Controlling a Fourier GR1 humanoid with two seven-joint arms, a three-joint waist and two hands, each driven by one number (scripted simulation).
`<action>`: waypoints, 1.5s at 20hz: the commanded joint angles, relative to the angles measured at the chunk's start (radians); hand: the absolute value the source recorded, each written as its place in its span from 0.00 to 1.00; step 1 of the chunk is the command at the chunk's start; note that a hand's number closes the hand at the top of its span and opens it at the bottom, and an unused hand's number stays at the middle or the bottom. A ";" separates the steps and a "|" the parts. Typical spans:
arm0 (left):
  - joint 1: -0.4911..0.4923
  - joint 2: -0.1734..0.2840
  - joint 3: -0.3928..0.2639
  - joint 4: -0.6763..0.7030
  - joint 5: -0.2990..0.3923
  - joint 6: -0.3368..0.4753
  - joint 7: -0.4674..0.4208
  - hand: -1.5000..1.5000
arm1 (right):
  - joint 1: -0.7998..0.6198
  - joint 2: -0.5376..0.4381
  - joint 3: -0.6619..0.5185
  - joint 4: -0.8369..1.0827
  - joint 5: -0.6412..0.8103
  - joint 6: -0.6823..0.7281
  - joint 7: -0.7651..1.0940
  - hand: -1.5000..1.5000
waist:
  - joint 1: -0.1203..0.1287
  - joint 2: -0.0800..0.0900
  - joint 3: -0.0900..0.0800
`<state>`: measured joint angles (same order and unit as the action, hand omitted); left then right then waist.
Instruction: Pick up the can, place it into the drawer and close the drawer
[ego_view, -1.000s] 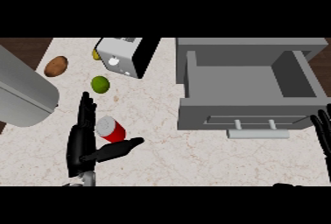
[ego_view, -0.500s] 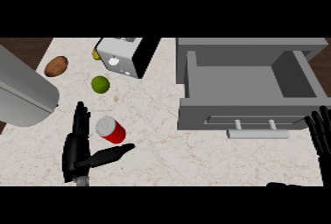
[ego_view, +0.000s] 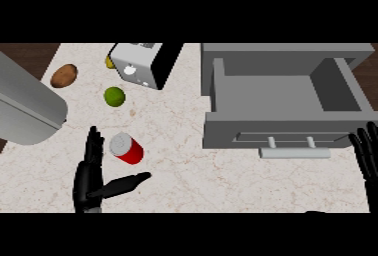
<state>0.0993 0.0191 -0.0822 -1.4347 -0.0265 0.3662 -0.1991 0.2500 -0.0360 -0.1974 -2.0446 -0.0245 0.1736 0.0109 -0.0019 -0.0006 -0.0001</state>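
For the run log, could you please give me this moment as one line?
phase: pre-grasp | left hand: open beside can | can: standing on counter | drawer: open | right hand: open, resting at right edge

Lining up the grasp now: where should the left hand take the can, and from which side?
Grip the can across its red side wall, mid-length. It stands upright, silver end up. The open left hand is just left of it, so probably close in from that side, fingers and thumb wrapping the curved wall.
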 joint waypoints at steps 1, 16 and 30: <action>0.022 0.035 0.068 0.043 0.050 -0.050 -0.073 0.00 | -0.003 0.014 0.002 -0.020 -0.001 -0.009 0.023 0.00 | 0.001 0.000 0.000; 0.008 0.003 0.081 0.120 0.064 -0.062 -0.106 0.00 | 0.012 0.035 0.013 -0.081 0.009 -0.001 0.057 0.00 | 0.001 0.000 0.000; -0.196 -0.018 0.119 0.367 0.095 -0.047 -0.146 0.00 | 0.041 0.007 -0.078 -0.122 -0.078 0.073 0.079 0.00 | -0.002 0.000 0.000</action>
<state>-0.0865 0.0131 0.0525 -1.0517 0.0685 0.3140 -0.3871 0.2610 -0.0262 -0.2512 -2.1282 -0.0702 0.2232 0.0842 -0.0041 -0.0003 0.0000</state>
